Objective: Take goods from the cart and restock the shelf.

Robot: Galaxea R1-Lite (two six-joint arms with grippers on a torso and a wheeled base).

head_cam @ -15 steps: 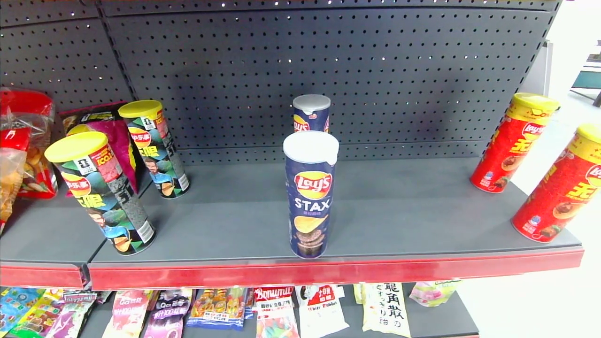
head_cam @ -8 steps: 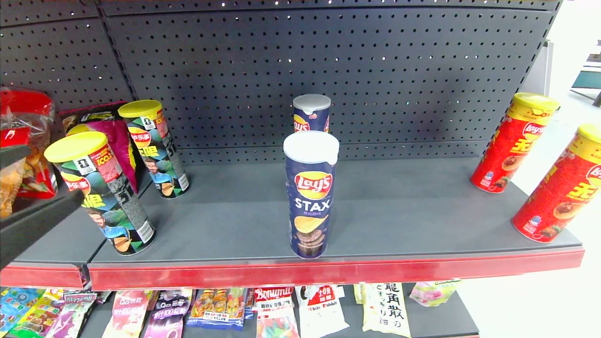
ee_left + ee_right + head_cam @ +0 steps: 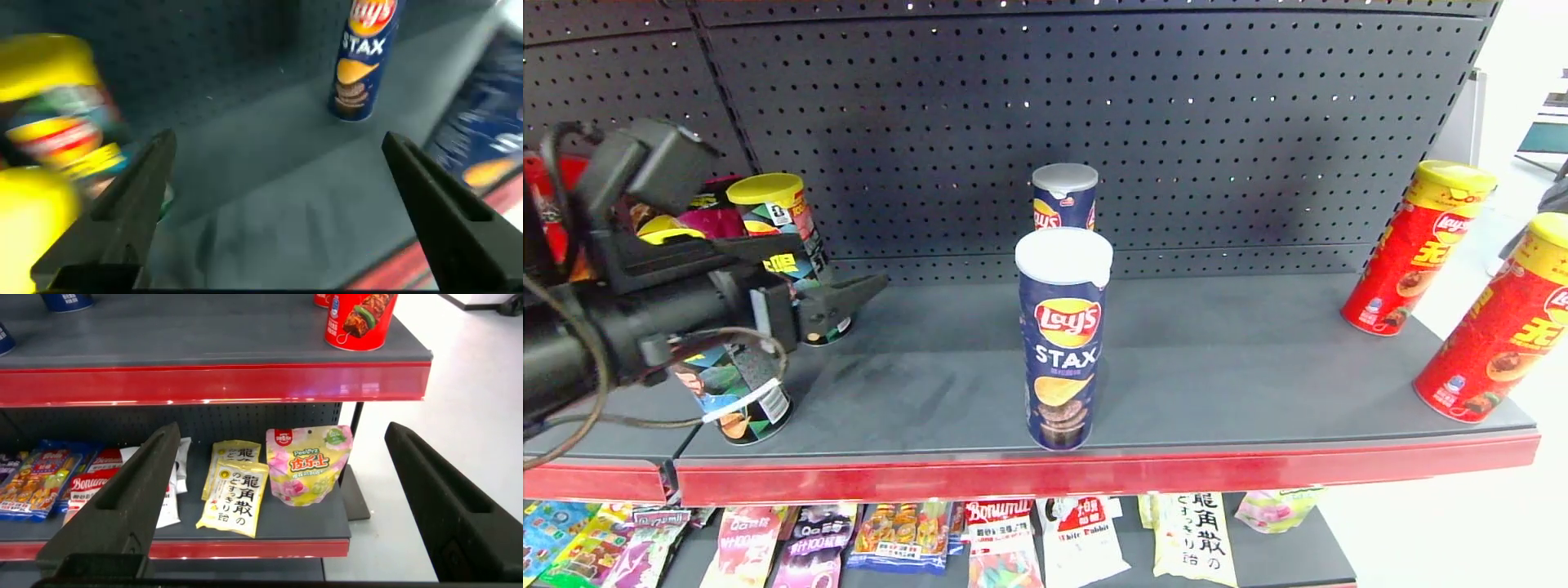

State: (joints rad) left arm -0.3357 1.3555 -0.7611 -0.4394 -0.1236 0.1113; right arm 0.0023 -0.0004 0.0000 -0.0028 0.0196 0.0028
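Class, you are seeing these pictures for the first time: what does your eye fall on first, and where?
A blue chip can stands upright at the front middle of the grey shelf, a second blue can behind it. The left gripper, open, hangs over the shelf's left end beside yellow-lidded cans, and two red cans stand at the right end.

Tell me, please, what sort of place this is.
Probably a shop aisle, or a mock-up of one: a pegboard-backed shelf with a red front edge, upright chip cans and snack bags on the tier below.
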